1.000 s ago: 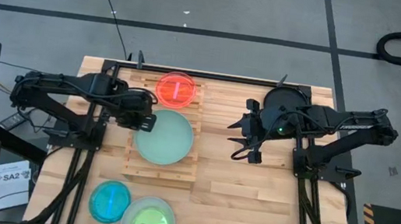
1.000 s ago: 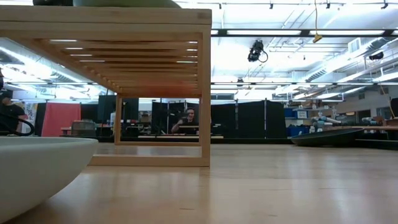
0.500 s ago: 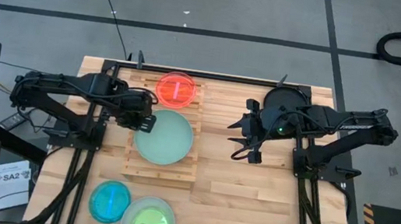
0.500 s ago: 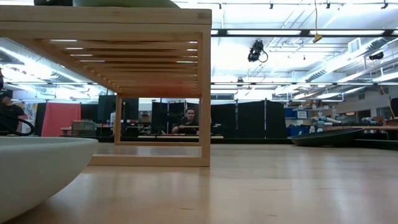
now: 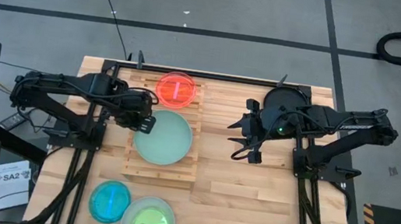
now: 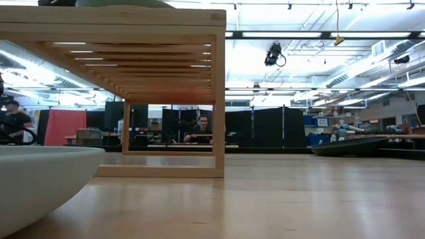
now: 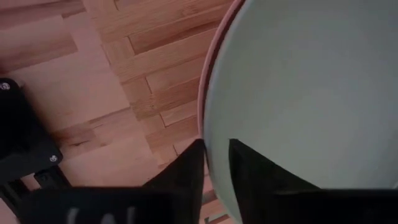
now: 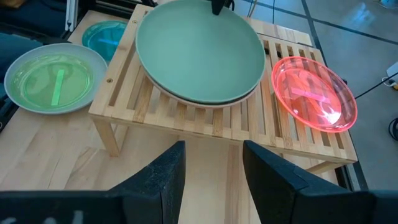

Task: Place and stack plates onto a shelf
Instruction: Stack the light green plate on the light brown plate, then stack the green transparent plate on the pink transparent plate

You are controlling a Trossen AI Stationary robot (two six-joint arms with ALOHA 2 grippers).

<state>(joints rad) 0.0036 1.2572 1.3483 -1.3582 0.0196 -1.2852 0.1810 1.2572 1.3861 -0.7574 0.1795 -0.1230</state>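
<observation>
At the left rim of the mint-green plate (image 5: 165,137), my left gripper (image 5: 145,123) straddles the edge with jaws slightly parted. That plate lies on the shelf (image 5: 160,171), the red plate (image 5: 177,89) behind it. My right gripper (image 5: 246,144) hovers open, well right.

We see the mint plate (image 7: 311,93) cut off beyond the left gripper (image 7: 214,163); whether its fingers (image 7: 186,168) pinch the rim stays unclear.
</observation>
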